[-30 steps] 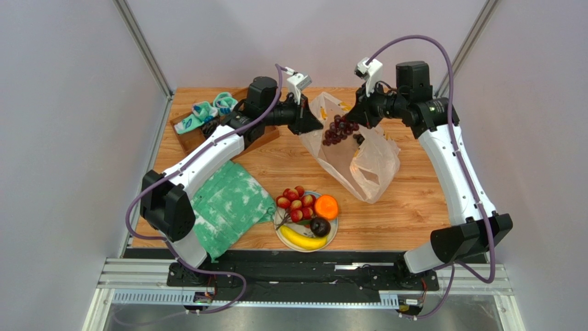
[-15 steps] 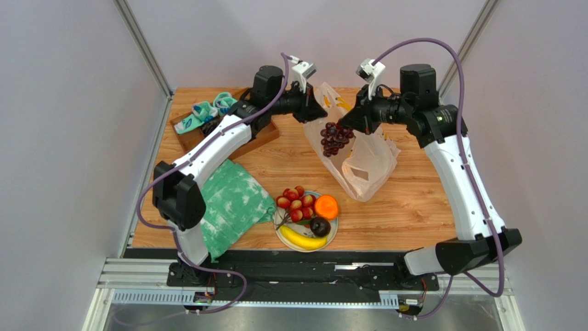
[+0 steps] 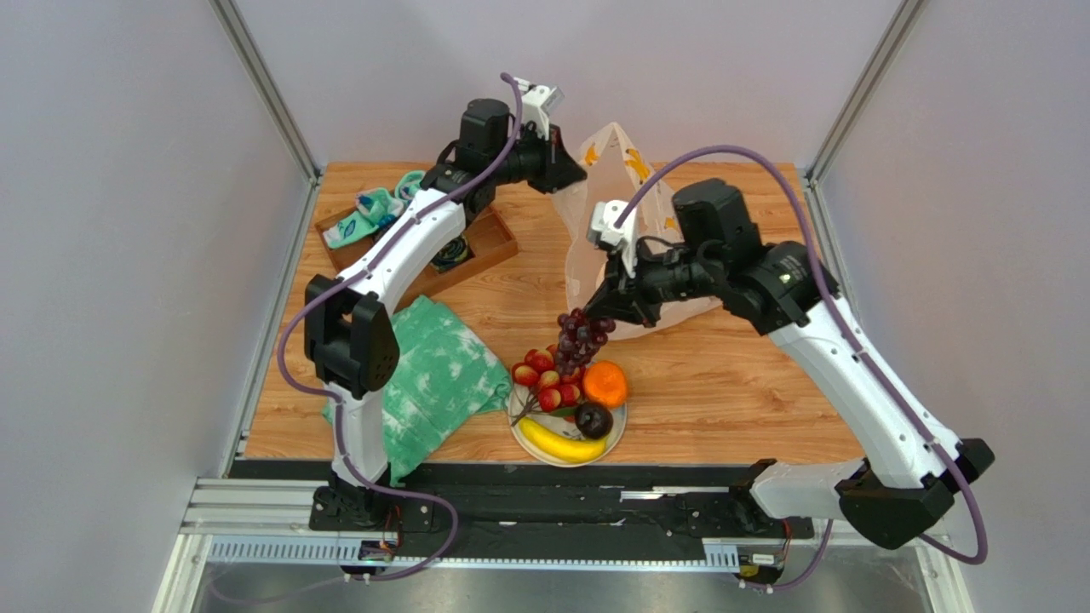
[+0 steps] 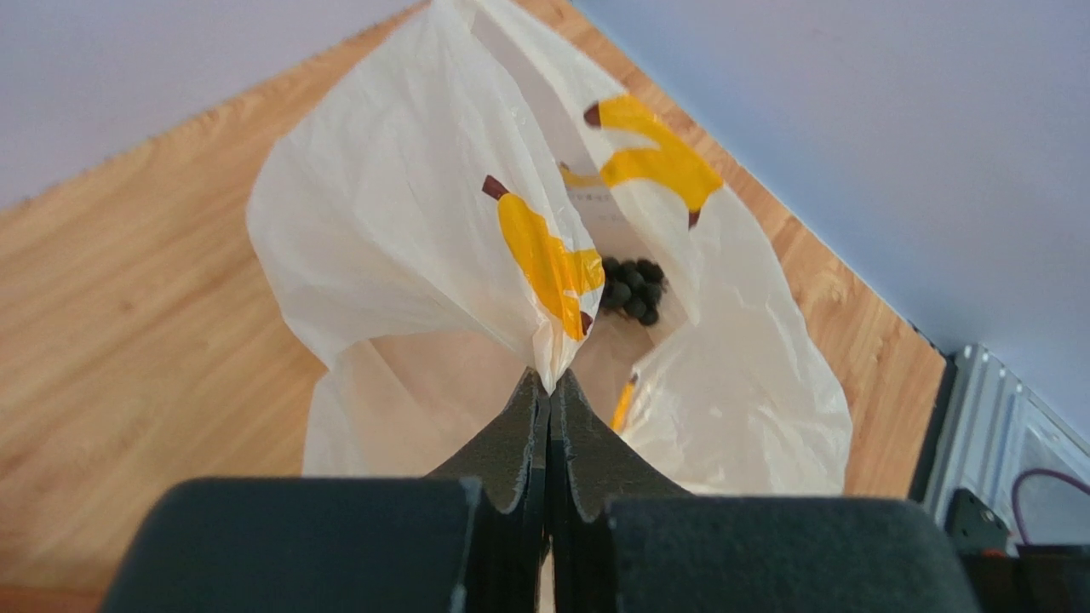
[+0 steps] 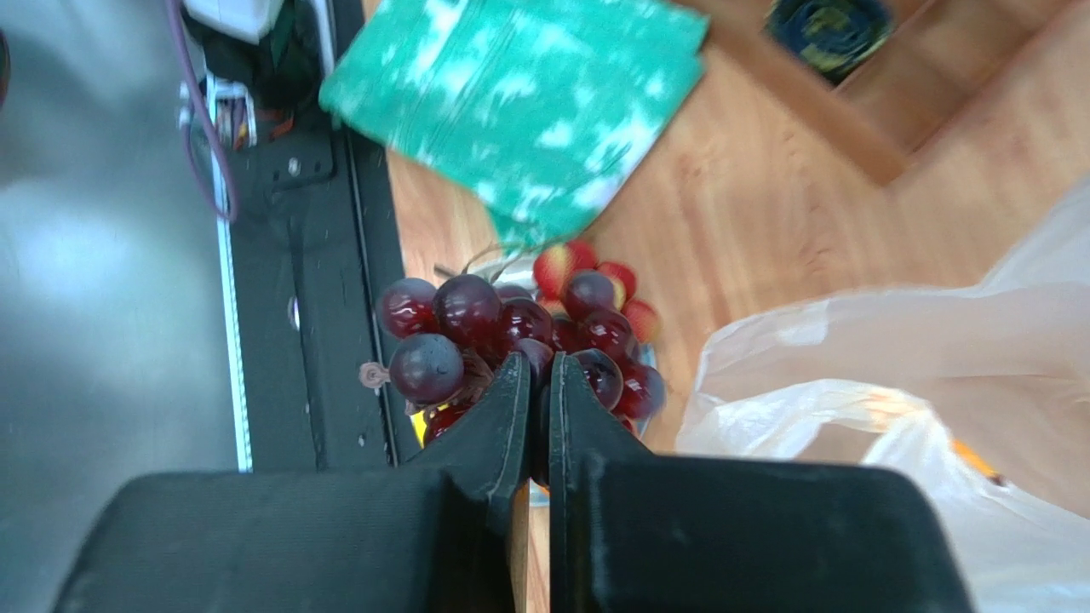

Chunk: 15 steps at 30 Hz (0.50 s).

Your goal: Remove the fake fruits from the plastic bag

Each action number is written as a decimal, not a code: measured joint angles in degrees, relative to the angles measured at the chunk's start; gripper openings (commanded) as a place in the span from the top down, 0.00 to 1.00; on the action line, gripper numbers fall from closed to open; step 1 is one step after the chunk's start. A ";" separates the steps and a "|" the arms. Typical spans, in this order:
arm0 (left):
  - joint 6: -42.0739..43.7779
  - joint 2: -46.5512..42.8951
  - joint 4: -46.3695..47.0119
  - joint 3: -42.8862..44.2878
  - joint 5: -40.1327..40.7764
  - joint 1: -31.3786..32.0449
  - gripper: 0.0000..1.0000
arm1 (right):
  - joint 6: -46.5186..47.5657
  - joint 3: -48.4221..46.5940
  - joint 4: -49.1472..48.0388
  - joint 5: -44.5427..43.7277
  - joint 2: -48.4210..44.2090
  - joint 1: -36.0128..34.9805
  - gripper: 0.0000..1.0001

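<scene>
Moved down now: the dark purple bunch of plastic grapes (image 3: 581, 341) hangs over the round fruit plate (image 3: 571, 462), centre frame, out of the thin whitish plastic bag (image 3: 627, 192). Right tool (image 3: 596, 316) pinches its top; it looks light and bumpy. Left tool (image 3: 578, 179) pinches the soft bag's upper edge.

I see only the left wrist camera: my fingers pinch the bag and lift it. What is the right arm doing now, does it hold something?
Observer: Yes. The right gripper is shut on the grape bunch, outside the plastic bag.
Operator: Where is the bunch, relative to the plate?
Observer: In the top view it hangs over the far edge of the plate, next to the cluster of red balls.
Operator: Which fruits lie on the plate?
Observer: The cluster of red balls, an orange, a banana and a dark round fruit.
</scene>
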<state>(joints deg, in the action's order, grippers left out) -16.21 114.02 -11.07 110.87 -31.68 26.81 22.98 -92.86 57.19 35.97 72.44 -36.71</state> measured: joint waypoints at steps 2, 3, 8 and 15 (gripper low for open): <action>0.02 -2.21 -0.37 -3.80 -0.44 0.13 1.00 | 1.20 2.32 -0.04 -0.52 1.20 -1.11 1.00; 0.07 -3.48 -0.42 -5.95 -0.61 0.22 1.00 | 1.81 3.23 -0.02 -0.94 2.10 -1.31 1.00; 0.24 -8.68 -1.36 -13.31 -1.05 0.26 1.00 | 3.69 4.50 -0.50 -3.15 6.82 -1.99 1.00; 0.26 -13.03 -1.40 -15.69 -1.38 0.26 1.00 | 4.09 4.74 -2.36 -5.68 7.58 -2.19 1.00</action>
<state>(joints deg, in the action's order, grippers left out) -15.94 100.99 -12.47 95.18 -33.06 27.07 27.07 -88.12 54.83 30.28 80.03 -38.89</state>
